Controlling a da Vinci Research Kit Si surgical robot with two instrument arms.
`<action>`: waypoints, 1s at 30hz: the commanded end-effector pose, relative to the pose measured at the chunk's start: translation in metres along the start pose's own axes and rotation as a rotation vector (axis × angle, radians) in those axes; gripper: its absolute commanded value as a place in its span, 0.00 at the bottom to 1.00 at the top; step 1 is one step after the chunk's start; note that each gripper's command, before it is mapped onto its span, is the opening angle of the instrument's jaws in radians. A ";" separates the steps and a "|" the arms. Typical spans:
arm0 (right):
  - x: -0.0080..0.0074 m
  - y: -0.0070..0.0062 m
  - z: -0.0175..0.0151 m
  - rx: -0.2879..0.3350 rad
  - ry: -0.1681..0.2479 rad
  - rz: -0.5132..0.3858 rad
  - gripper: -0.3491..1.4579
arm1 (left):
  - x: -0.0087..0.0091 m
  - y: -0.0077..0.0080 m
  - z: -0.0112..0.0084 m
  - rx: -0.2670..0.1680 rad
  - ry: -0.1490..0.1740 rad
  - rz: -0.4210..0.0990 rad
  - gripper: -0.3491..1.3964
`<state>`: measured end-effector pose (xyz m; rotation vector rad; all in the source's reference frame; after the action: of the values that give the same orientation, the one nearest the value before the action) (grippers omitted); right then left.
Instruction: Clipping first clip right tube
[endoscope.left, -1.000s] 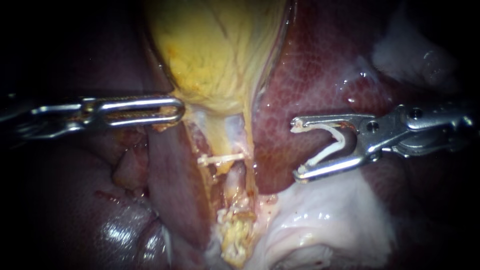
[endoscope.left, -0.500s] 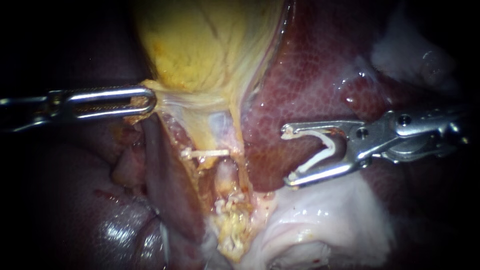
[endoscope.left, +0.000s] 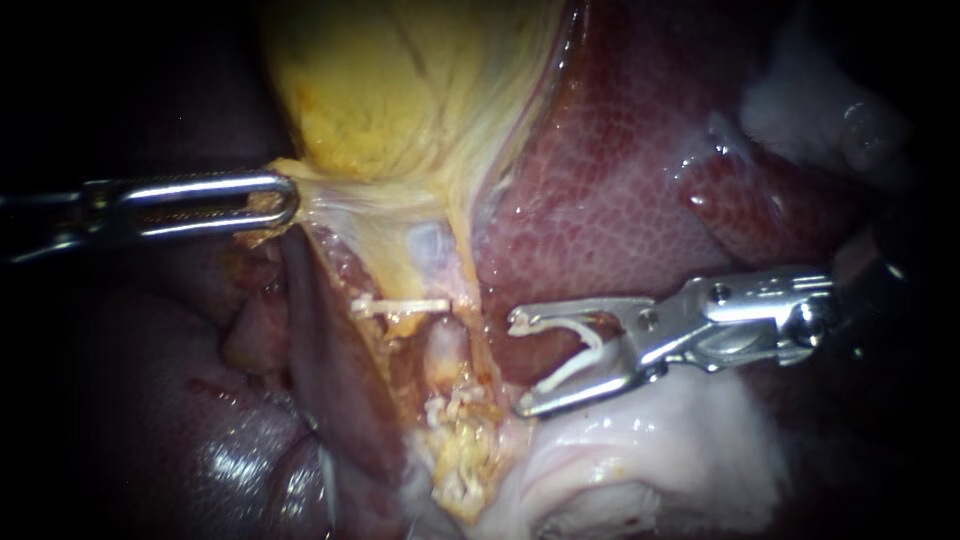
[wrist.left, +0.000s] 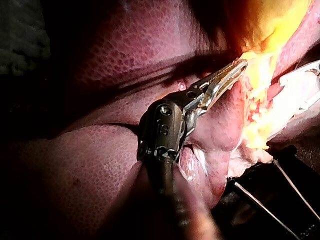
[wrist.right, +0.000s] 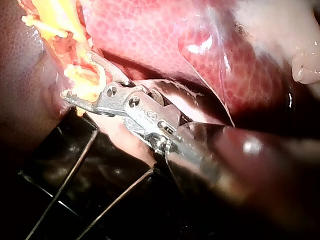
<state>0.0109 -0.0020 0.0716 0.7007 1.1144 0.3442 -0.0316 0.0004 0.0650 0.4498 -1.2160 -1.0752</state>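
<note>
endoscope view: right instrument (endoscope.left: 518, 365) holds open clip (endoscope.left: 590, 350) in wide jaws, beside tube (endoscope.left: 447, 345); left instrument (endoscope.left: 288, 200) grips gallbladder (endoscope.left: 400, 90).

R instrument (endoscope.left: 518, 363) w/ clip (endoscope.left: 588, 352) nr tube (endoscope.left: 446, 348)

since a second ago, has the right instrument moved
Yes. Against the liver, the right instrument, holding its clip, has come left and down, toward the middle of the endoscope view.

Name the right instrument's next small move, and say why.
Probably ease the right instrument toward the tube: its clip sits ready but short of the tube, while the left instrument holds the gallbladder stretched aside, exposing it.
</note>
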 end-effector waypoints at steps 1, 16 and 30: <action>-0.0001 0.0004 0.0001 -0.001 -0.001 0.005 0.52 | 0.0000 0.0000 -0.0001 0.000 0.000 0.000 0.00; -0.0016 0.0044 0.0023 -0.020 -0.026 0.025 0.52 | 0.0000 -0.0004 -0.0005 0.000 -0.003 0.000 0.00; -0.0019 0.0044 0.0055 0.136 0.011 0.107 0.50 | 0.0000 -0.0003 -0.0004 0.000 -0.003 0.000 0.00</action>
<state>0.0156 -0.0018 0.0773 0.9028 1.1270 0.3651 -0.0314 0.0002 0.0645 0.4482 -1.2185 -1.0764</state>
